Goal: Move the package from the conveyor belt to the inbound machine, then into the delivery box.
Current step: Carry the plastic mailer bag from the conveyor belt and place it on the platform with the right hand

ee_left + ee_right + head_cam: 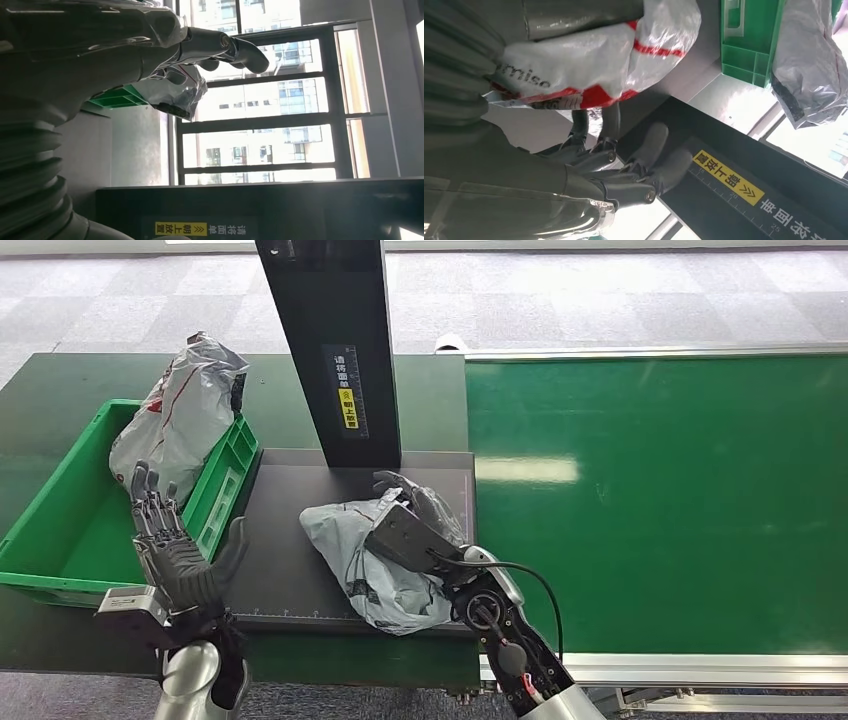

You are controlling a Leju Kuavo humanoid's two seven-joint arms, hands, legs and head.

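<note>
Bag (365,560) lay on scanner plate (285,540), just right of green bin (60,540). R hand (415,530) clamped on it; L hand (175,550) spread, empty. Looked soft, light, slippery; grab bunched middle.

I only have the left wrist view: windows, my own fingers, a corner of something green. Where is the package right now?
Observer: In the head view the package lies on the dark machine platform, in front of the black post, off the conveyor belt.
Operator: Is anything holding it?
Observer: Yes. The right robot hand is on it, and the right wrist view shows the package between its thumb and fingers.
Operator: And that green corner?
Observer: It is the delivery box, left of the platform. A second bag already leans in its far corner. Your left robot hand is raised at the box's near right corner, fingers spread, holding nothing.
</note>
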